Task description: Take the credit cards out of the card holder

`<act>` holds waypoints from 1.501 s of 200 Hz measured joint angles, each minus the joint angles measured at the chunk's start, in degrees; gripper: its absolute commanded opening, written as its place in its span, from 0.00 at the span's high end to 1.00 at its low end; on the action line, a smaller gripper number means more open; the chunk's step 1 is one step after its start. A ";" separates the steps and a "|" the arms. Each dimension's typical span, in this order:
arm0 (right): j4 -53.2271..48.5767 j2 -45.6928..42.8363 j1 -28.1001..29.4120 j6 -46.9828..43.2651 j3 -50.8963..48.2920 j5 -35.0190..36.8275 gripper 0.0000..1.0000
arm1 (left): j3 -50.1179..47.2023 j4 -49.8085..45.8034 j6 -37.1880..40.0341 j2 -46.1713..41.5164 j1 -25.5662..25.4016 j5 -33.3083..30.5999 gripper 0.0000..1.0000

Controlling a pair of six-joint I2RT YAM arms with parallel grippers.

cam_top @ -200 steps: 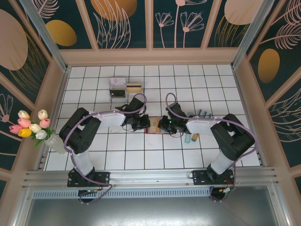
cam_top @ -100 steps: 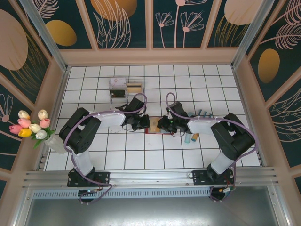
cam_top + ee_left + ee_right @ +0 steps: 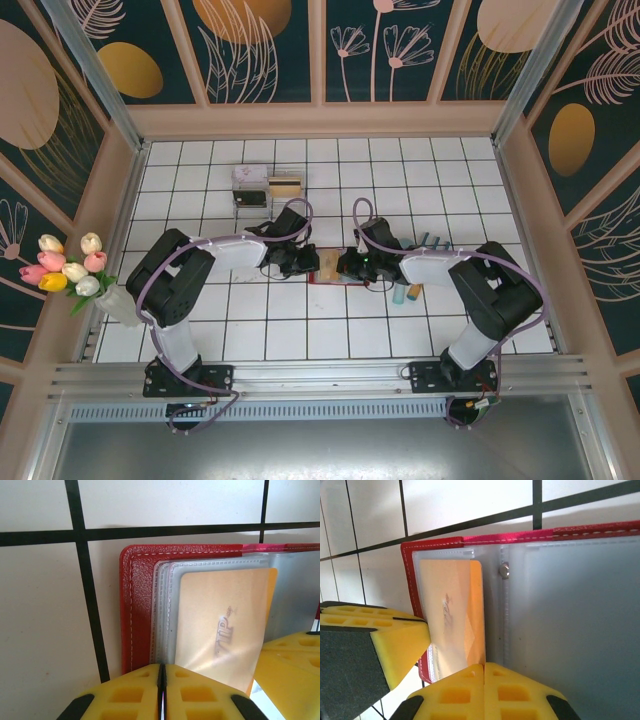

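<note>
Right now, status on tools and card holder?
Left tool shut, right tool shut, both at open card holder. Orange card in its sleeve. Nothing blocking.

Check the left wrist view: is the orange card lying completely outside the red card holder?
No, the orange card lies in a clear sleeve of the open card holder.
</note>
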 measured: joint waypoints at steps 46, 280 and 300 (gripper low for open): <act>-2.95 -1.49 -0.13 -1.68 0.00 1.95 0.96 | 0.20 -0.39 0.02 0.00 -0.22 -0.72 0.88; 0.85 1.33 -1.84 -1.64 -0.02 -4.26 0.76 | 0.98 -1.88 0.44 0.00 -0.22 -1.22 0.89; 1.27 1.77 -1.95 -1.97 -0.02 -4.52 0.81 | 0.98 -1.88 0.44 0.00 -0.22 -1.22 0.90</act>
